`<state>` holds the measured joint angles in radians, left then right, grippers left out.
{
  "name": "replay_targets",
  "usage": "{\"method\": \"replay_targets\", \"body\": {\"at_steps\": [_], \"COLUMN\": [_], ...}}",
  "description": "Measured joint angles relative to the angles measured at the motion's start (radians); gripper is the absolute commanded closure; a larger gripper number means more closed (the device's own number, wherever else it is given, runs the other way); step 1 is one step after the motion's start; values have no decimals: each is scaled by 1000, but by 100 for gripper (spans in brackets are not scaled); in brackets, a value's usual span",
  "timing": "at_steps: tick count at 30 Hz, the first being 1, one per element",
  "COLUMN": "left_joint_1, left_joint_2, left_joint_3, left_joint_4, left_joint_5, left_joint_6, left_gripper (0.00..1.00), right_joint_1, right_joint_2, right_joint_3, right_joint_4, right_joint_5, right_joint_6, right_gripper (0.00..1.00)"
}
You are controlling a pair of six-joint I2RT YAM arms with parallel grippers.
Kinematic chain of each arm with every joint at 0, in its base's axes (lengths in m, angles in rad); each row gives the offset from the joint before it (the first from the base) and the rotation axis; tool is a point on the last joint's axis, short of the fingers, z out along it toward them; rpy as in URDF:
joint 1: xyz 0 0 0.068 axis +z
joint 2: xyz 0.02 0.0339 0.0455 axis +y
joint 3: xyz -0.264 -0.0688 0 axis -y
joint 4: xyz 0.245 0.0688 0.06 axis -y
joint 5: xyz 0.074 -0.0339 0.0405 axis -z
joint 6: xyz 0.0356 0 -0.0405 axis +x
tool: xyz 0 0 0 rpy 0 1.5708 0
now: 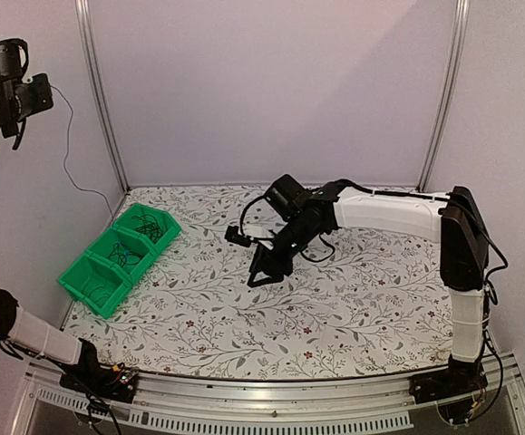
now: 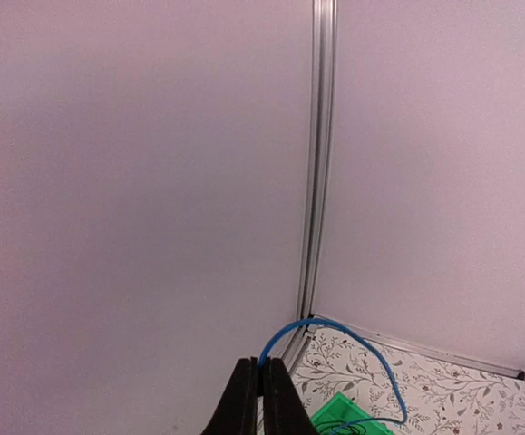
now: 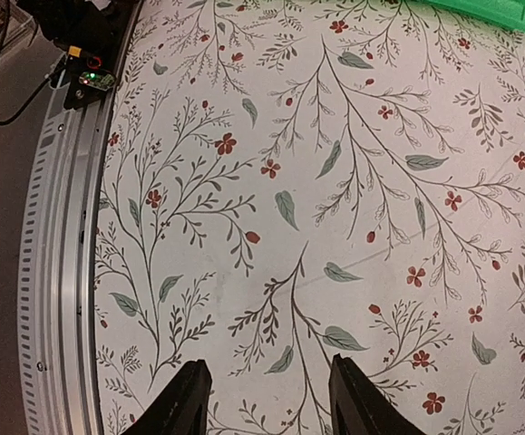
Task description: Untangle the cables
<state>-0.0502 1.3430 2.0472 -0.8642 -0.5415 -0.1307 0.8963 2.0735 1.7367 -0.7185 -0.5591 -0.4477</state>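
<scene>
My left gripper (image 1: 35, 95) is raised high at the far left, by the wall. In the left wrist view it (image 2: 262, 367) is shut on the bright blue cable (image 2: 371, 349). That cable arcs away and hangs down towards the green bins (image 2: 339, 419). In the top view the cable (image 1: 66, 154) shows as a thin line falling to the back bin (image 1: 164, 220). Dark cables (image 1: 150, 227) lie looped inside the bins. My right gripper (image 1: 267, 272) is open and empty, low over the middle of the floral table; its view (image 3: 271, 403) shows only bare tablecloth between the fingers.
Three green bins stand in a row at the table's left edge, the front one (image 1: 73, 282) nearest me. Pale walls and aluminium posts (image 1: 99, 100) close the back and sides. The metal front rail (image 3: 63, 272) and the left arm's base (image 1: 99, 372) are at the near edge.
</scene>
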Motion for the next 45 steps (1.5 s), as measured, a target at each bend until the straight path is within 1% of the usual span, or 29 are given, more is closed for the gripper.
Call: {"method": "replay_targets", "body": {"at_steps": [2,6,9,11,14,21,27,33,37,42,45], "left_joint_1": [0,0,2,2,2,2,2,2,2,2,3], "left_joint_2": [0,0,-9,-16,-32,-64,-40,-21,-24,-76,-93], "left_joint_3": [4,48,90,120,142,184,291,326,298,150,85], "left_joint_4": [3,16,48,63,93,136,156,179,187,200,199], "left_joint_5": [-18,-40,24,82,132,111,114,142,126,68,31], "left_joint_6": [16,47,64,67,73,118,127,119,126,155,176], "left_gripper": [100,100,100,100,100,100,100,100,100,100,100], "right_joint_1": [-1,-2,-2,-2,-3,-3,-3,-3,-3,-3,-3], "right_joint_2": [-39,-104,-128,-128,-122,-108,-105,-101,-98,-97,-97], "right_joint_3": [-40,-49,-45,-40,-23,21,21,28,29,29,28], "right_joint_4": [-4,-3,3,6,0,4,3,3,3,3,3], "right_joint_5": [17,40,51,55,60,66,71,76,78,79,79], "right_joint_6": [-8,-23,-29,-32,-33,-35,-35,-36,-39,-40,-42], "right_gripper": [51,51,51,51,51,51,51,51,51,51,51]}}
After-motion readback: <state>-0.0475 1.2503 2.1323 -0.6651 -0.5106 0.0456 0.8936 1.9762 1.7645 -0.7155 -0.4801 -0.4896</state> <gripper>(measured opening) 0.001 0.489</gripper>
